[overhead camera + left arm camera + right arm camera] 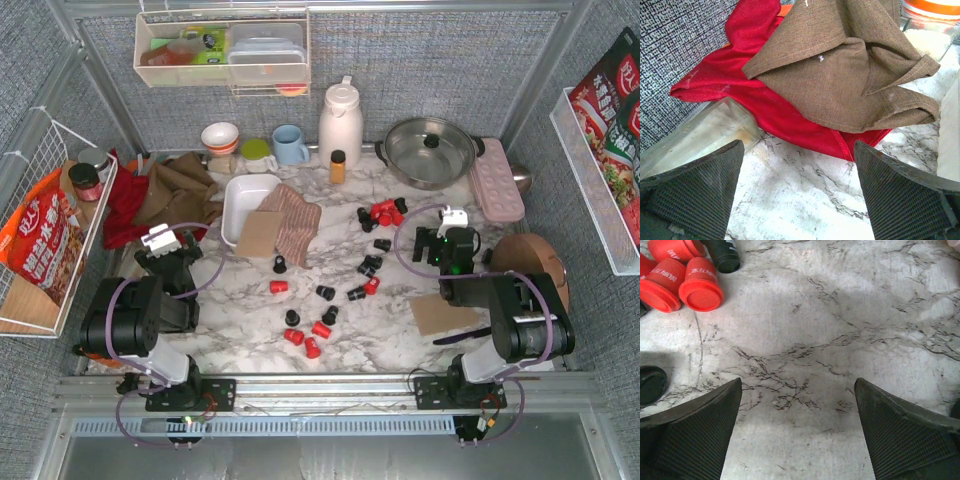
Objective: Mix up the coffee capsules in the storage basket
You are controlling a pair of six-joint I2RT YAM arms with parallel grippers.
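Red and black coffee capsules lie scattered over the marble table, none in the storage basket. One cluster of red ones [385, 211] lies at the back, a black capsule [325, 293] mid-table and more red ones [305, 340] near the front. The storage basket [236, 190] is a white dish at the back left, its near corner under a brown card [258, 233]. My left gripper [160, 236] [797, 145] is open over bare marble, facing the cloths. My right gripper [447, 222] [797, 381] is open and empty; red capsules [700, 285] and a black one [725, 255] lie ahead to its left.
A red cloth [740, 85] and a brown cloth [850, 75] are heaped left of the basket, and a striped cloth [295, 220] lies on its right. An amber bottle [338, 166], white jug [340, 120], pot [430, 150] and pink tray [495, 178] line the back. A wire rack [40, 230] hangs left.
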